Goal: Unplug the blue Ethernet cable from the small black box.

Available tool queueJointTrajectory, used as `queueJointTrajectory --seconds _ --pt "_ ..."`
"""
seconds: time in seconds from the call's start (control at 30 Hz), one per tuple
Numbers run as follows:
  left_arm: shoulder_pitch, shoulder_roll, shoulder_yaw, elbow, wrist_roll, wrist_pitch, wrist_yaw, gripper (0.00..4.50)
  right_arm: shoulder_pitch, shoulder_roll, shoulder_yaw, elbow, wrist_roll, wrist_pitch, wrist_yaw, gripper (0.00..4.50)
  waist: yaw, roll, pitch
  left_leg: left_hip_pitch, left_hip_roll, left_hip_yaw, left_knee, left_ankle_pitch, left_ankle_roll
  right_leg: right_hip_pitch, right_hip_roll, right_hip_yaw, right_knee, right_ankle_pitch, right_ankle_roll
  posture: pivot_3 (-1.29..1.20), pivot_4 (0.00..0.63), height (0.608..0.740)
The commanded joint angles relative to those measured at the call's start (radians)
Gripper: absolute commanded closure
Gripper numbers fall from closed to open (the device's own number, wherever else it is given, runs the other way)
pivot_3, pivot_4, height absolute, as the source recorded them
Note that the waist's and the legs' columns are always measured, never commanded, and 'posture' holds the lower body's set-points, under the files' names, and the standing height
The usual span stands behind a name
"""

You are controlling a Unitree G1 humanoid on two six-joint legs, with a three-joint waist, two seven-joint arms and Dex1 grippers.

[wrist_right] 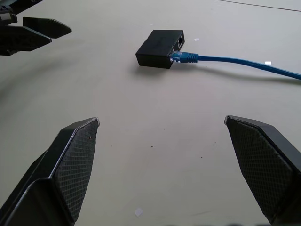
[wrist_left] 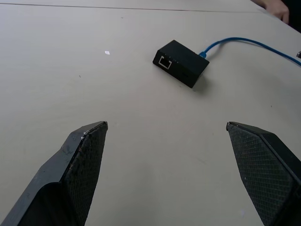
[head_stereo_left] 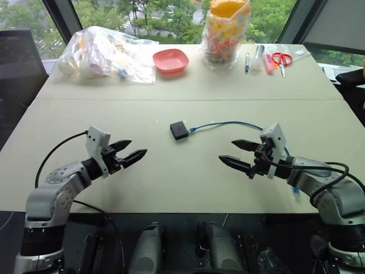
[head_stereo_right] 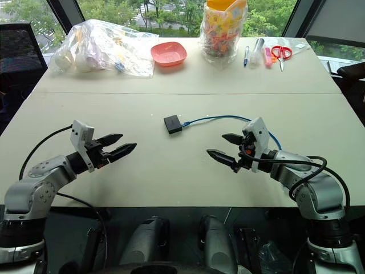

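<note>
1. Right now I see the small black box [head_stereo_left: 179, 131] lying flat near the middle of the desk [head_stereo_left: 171, 182], between my two arms and a little farther out than both.
2. The blue Ethernet cable [head_stereo_left: 228, 123] is still plugged into the box; in the right wrist view its blue plug [wrist_right: 183, 57] sits in the port on the side facing my right arm.
3. From the box the cable arcs across the desk toward my right, passes behind the right end effector and runs on to the near right edge.
4. Left end effector [head_stereo_left: 133, 150]: fingers spread wide, holding nothing, hovering above the desk, well apart from the box and pointed toward it.
5. Right end effector [head_stereo_left: 241, 154]: fingers likewise spread wide, empty, hovering above the desk, aimed inward at the box, not touching box or cable.
6. The left wrist view shows a second, empty port on the box [wrist_left: 165, 61].
7. Far side of the desk: a clear plastic bag of items [head_stereo_left: 105, 54], a pink dish [head_stereo_left: 170, 60], a tall clear bag of coloured bits [head_stereo_left: 226, 34], pens [head_stereo_left: 247, 61] and red-handled scissors [head_stereo_left: 282, 59].
</note>
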Motion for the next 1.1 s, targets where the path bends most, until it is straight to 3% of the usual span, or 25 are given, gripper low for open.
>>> queueJointTrajectory --seconds 0.03,0.97,1.1 --pt "0.004 -0.001 0.033 -0.021 -0.002 -0.037 0.018 0.25 -0.016 -0.005 0.004 -0.005 -0.007 -0.025 0.021 0.00 0.000 0.000 0.000 0.000 0.000 0.000 0.000 0.000 0.000 0.000 0.000 0.000 0.000 0.000 0.000 0.00 0.150 0.740" --pt "-0.092 0.014 -0.025 0.083 0.057 -0.103 -0.003 0.25 0.016 0.031 0.008 -0.024 -0.036 -0.060 -0.025 0.00 0.000 0.000 0.000 0.000 0.000 0.000 0.000 0.000 0.000 0.000 0.000 0.000 0.000 0.000 0.000 0.00 0.150 0.740" --pt "-0.130 0.064 -0.037 0.125 0.057 -0.103 -0.080 0.25 -0.076 0.032 0.078 0.071 -0.108 -0.145 0.027 0.00 -0.004 0.000 0.000 0.000 0.000 0.000 0.000 0.000 0.000 0.000 0.000 0.000 0.000 0.000 0.000 0.00 0.150 0.740"
